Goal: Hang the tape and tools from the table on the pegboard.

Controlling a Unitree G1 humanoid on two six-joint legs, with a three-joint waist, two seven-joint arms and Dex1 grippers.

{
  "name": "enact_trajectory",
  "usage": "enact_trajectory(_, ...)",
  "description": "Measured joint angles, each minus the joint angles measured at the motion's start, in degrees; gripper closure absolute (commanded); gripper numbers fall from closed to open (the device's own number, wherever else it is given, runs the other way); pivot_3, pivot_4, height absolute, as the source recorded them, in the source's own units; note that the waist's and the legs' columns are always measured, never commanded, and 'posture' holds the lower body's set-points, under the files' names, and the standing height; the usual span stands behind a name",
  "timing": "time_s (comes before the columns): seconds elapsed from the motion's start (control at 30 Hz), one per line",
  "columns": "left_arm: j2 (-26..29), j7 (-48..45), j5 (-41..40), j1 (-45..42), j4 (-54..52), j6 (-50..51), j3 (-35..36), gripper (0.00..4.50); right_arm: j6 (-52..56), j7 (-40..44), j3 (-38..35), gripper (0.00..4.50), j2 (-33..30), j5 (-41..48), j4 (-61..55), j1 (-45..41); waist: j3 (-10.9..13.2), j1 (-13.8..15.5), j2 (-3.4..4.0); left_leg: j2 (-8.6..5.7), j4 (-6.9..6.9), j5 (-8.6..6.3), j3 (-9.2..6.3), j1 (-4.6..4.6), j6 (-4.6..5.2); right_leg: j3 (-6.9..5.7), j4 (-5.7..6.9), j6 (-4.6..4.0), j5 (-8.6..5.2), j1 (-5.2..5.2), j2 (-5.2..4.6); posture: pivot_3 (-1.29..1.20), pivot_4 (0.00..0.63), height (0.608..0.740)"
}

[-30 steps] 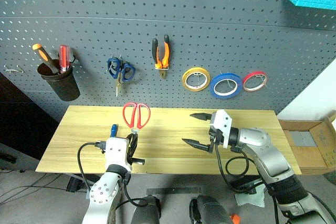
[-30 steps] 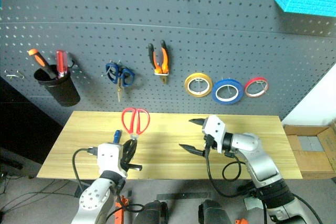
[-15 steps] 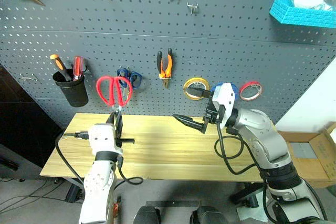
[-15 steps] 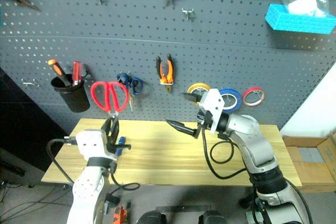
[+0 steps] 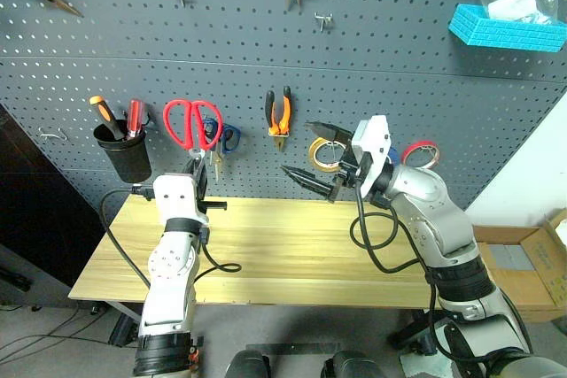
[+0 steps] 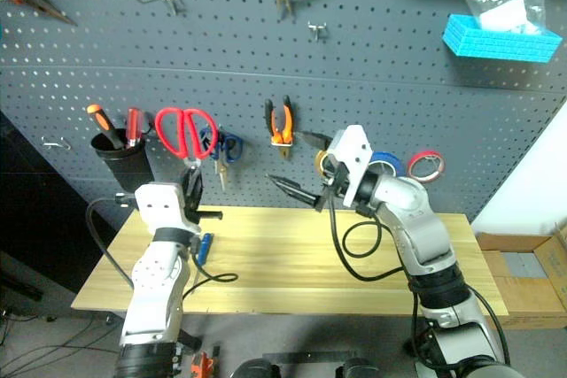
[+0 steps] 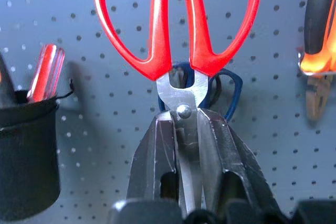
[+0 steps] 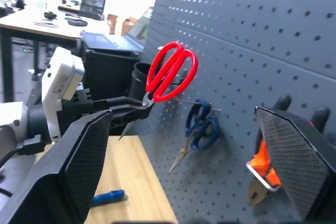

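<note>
The red-handled scissors [image 5: 191, 123] have been lifted off the counter [image 5: 292, 258] and are now held upright against the pegboard [image 5: 372, 50], left of centre in the frame, just beside the blue scissors [image 5: 221, 137]. The left gripper [image 7: 181, 129] has its fingers clamped on the blades below the pivot. The right gripper [image 5: 314, 158], also raised to mid-frame, is spread wide and empty. Hanging is judged imminent. The blue-handled screwdriver [image 6: 201, 246] is left on the counter; pliers [image 5: 279, 117] and blue tape [image 6: 387, 164] are already hung.

Red scissors [image 5: 191, 123], dark grey pegboard [image 5: 399, 50]
</note>
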Motion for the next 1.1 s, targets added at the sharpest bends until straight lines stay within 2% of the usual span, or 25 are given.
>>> enact_trajectory(0.77, 0.01, -2.0, -2.56, -1.39, 5.05, 13.41, -1.17, 4.28, -0.85, -3.29, 0.04, 0.0, 0.28, -1.62, 0.12, -0.73, -0.27, -0.14, 0.03, 0.0, 0.0, 0.0, 0.01, 0.04, 0.0, 0.04, 0.03, 0.0, 0.0, 0.01, -0.01, 0.08, 0.0, 0.74)
enact_trajectory(1.1, 1.49, -2.45, -3.22, -7.14, 10.89, 13.16, -0.28, 0.82, -0.89, -3.0, 0.27, 0.0, 0.45, -1.59, -0.98, -0.49, -0.29, -0.14, 0.02, 0.0, 0.0, 0.0, 0.02, 0.04, 0.0, 0.04, 0.04, -0.01, 0.0, 0.02, -0.01, 0.08, 0.0, 0.74)
